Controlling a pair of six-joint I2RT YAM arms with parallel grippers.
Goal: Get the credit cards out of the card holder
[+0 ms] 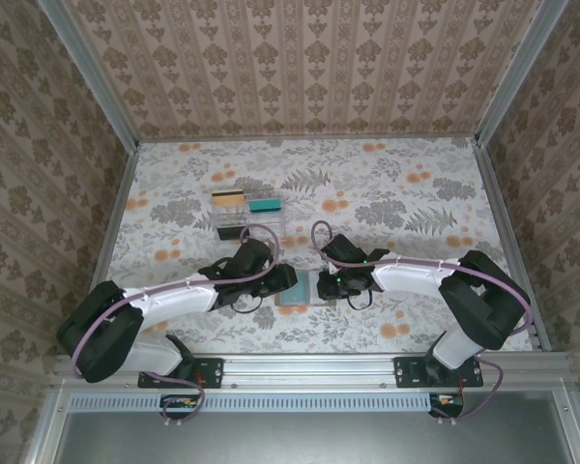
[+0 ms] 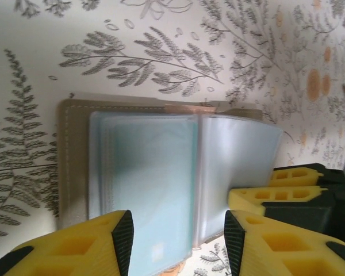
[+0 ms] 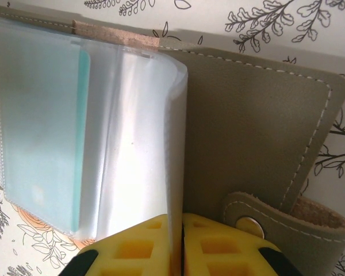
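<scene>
A flower-patterned worktop (image 1: 416,193) is seen from above, with two robot arms reaching in from its near edge. Their tips meet over the card holder (image 1: 298,290), a small tan wallet lying open and flat close in front of the arm bases. This is the landmark for everything else.

Beyond the card holder, toward the far wall and on the left arm's side, a clear plastic tray (image 1: 234,230) has an orange-and-black card (image 1: 228,198) and a teal card (image 1: 264,205) at its far side.

Inside the card holder are frosted plastic sleeves (image 3: 144,132). The right tool (image 3: 178,244) is at the holder's right-hand half, pinched closed on the edge of one sleeve and holding that leaf up on end like a turned page. The holder's snap strap (image 3: 264,221) lies just beside this tool.

The left tool (image 2: 178,238) sits at the holder's left-hand half. Its yellow fingers stand apart, gripping nothing, on either side of the near edge of the exposed sleeve. A pale teal card (image 2: 152,172) shows through that sleeve, fully tucked in.

The step in hand looks like exposing and reaching for this remaining card. The next move likely calls for the left tool to find the card's edge at the sleeve's mouth, close on the card alone, and slide it out while the right tool steadies the holder.
</scene>
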